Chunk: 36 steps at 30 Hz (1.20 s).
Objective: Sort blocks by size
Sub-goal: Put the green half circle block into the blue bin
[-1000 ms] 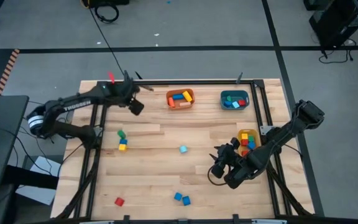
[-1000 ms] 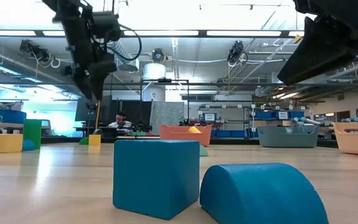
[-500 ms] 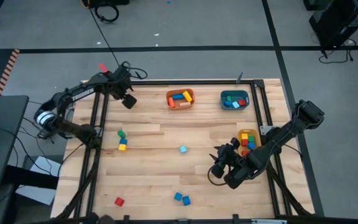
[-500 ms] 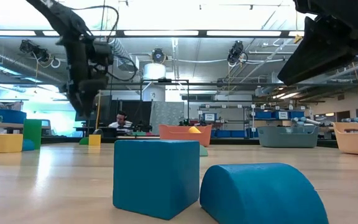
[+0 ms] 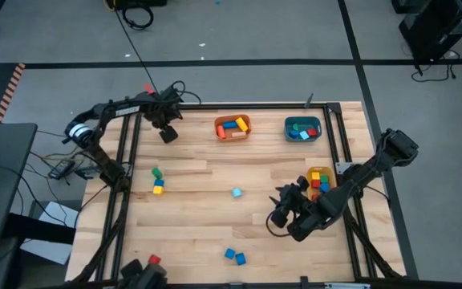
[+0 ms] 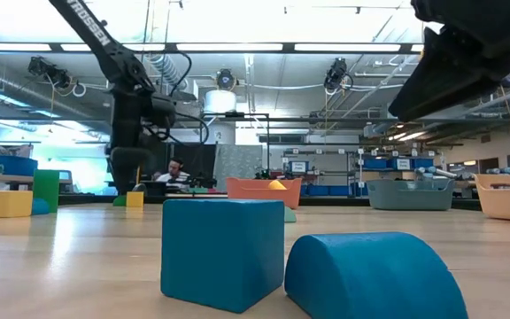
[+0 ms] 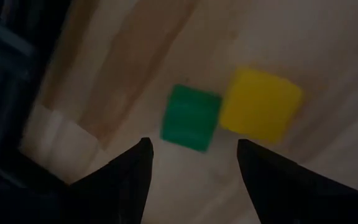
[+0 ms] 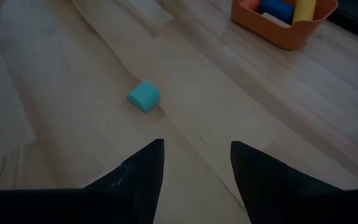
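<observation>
On the wooden tabletop [image 5: 215, 217], a green block [image 7: 190, 117] touches a yellow block [image 7: 260, 104]. The left gripper [image 7: 191, 163], fingers open and empty, hangs above them, nearer the green. The right gripper [image 8: 194, 163], also open, faces the light blue block [image 8: 143, 96].

Wooden table [image 5: 215, 225] with scattered blocks [image 5: 158, 181] and three bins [image 5: 232, 127].

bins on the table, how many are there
3: an orange bin at the far edge near the middle, a teal bin to its right, and a yellow bin at the right edge, partly hidden by the right arm.
</observation>
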{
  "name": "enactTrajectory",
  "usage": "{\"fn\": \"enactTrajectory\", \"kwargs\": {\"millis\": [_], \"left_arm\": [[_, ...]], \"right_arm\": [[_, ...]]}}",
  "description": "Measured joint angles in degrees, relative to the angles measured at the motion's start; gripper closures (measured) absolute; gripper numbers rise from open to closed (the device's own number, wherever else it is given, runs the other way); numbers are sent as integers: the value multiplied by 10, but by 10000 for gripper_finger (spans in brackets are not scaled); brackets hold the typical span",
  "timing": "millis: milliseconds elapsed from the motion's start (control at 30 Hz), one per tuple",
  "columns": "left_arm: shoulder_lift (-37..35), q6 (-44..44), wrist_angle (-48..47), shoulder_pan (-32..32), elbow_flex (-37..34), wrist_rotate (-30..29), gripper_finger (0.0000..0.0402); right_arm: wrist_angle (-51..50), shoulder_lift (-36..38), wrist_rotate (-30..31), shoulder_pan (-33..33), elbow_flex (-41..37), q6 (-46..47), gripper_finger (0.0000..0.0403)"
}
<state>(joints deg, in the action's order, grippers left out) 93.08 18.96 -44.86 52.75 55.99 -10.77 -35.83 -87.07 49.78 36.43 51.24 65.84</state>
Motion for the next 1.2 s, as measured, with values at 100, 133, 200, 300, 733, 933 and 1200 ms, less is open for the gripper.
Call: {"fn": "enactTrajectory", "kwargs": {"millis": [100, 133, 200, 300, 733, 933, 1200], "left_arm": [[23, 22, 15, 6, 10, -12, 161], [32, 27, 14, 10, 14, -14, 161], [46, 33, 21, 18, 22, -14, 161], [68, 38, 22, 29, 31, -13, 161], [99, -8, 14, 58, 37, 40, 213], [102, -15, -12, 57, 61, 33, 267], [89, -77, -77, 58, 103, 24, 267]], "right_arm": [[-1, 0, 1, -6, 0, 0, 203], [-2, 0, 1, -8, 0, 0, 203], [-2, 0, 1, -11, 0, 0, 203], [-2, 0, 1, -13, 0, -8, 203], [-3, 0, 1, -38, 0, -30, 201], [-3, 0, 1, -40, 0, -31, 203], [-9, 0, 1, -33, 0, -31, 202]]}}
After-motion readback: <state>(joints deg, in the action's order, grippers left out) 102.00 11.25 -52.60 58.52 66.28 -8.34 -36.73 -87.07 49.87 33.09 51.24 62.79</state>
